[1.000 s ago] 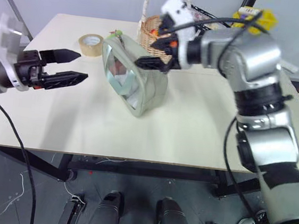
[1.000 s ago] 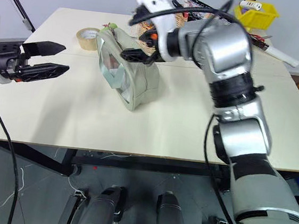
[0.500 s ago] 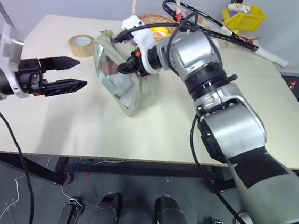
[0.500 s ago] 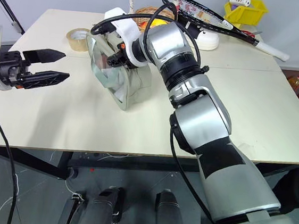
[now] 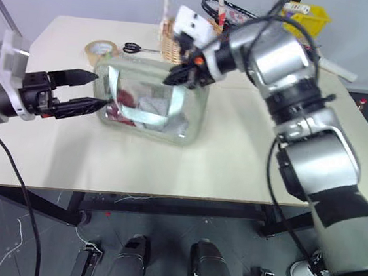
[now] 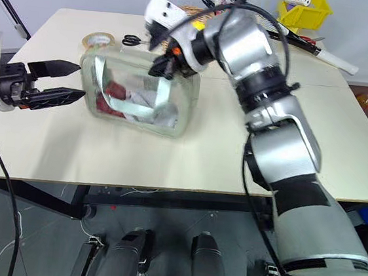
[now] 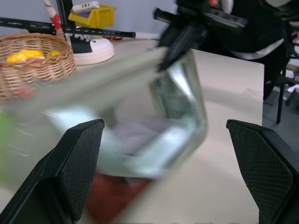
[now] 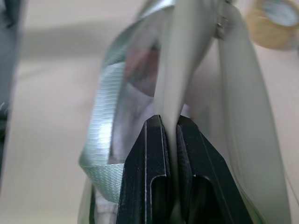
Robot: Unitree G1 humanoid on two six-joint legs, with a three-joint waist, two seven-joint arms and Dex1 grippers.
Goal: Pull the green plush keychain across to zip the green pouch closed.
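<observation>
Pouch [image 5: 151, 105] swung round; right end effector [image 5: 177, 77] now clamped on edge.

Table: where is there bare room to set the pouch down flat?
The table's near strip in front of the green pouch is bare, and so is the wide right side past the right gripper. The far edge is crowded: tape roll, scissors, wicker basket, racket.

Even, bright overhead light; the green pouch [image 5: 151, 103] smears with motion blur, glare probably on its window.
</observation>
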